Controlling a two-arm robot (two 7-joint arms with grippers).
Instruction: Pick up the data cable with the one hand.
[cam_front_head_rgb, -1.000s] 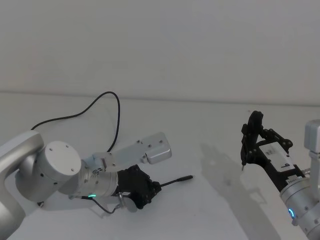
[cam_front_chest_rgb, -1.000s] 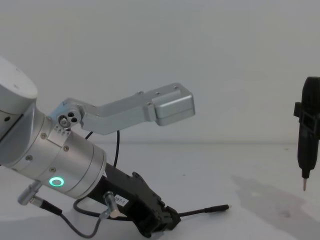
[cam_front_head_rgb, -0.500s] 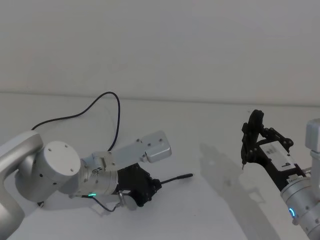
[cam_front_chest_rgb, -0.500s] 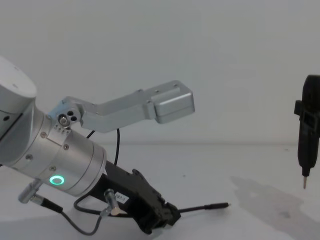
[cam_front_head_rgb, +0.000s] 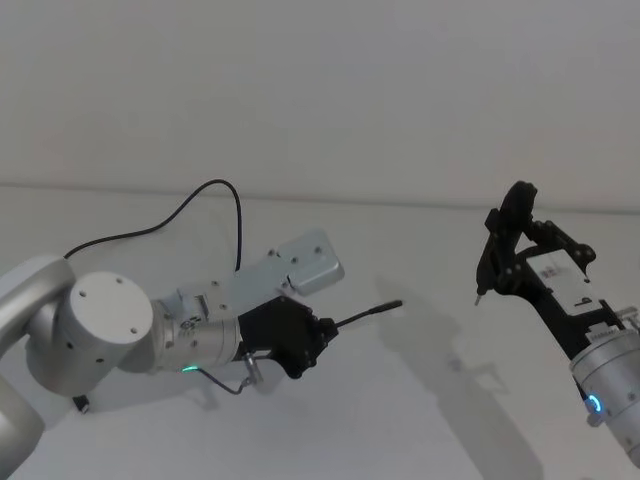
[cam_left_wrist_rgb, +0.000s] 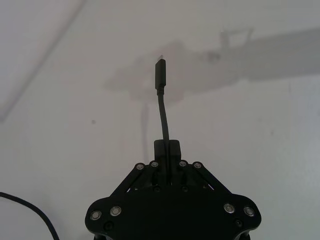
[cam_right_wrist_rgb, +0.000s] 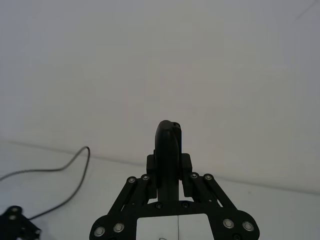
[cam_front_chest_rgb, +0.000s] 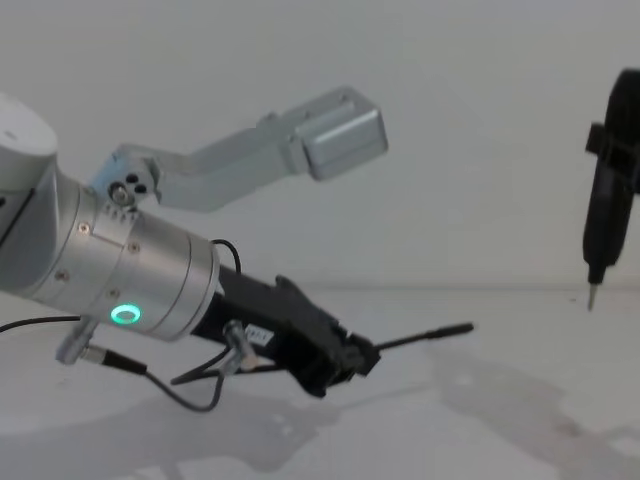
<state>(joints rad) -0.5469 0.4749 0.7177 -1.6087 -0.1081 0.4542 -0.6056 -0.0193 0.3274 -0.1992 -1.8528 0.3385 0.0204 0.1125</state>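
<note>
**White table, black cable clamped in the left claw**

White table (cam_front_head_rgb: 420, 430) runs back to a plain pale wall (cam_front_head_rgb: 320, 90), and both arms hang over it. The left gripper (cam_front_head_rgb: 318, 335) reaches in from the left side on its fat silver wrist, where a green ring light (cam_front_chest_rgb: 124, 315) glows. Its two black jaws are clenched on the data cable (cam_front_head_rgb: 237, 215), pinching the cord a short way behind the plug (cam_front_head_rgb: 385, 308). From the chest view the gripper (cam_front_chest_rgb: 362, 358) sits above the tabletop, tilted slightly downward, and the plug (cam_front_chest_rgb: 450, 330) juts out past the jaws to the right, clear of the surface with a faint shadow beneath it. The left wrist view shows the cord (cam_left_wrist_rgb: 163, 117) running straight out from between the closed fingertips (cam_left_wrist_rgb: 167, 149) to the slim plug (cam_left_wrist_rgb: 160, 75). Behind the gripper, the rest of the cable arcs up and over toward the back of the table, then trails off to the left along the surface. A silver bracket (cam_front_head_rgb: 300, 265) sticks out above the left wrist.

On the far right, well apart from the cable, the right gripper (cam_front_head_rgb: 505, 258) hangs in the air, its jaws clamped on a black pen-shaped tool (cam_front_chest_rgb: 605, 220). The tool's pointed metal tip aims down at the table without touching it.
</note>
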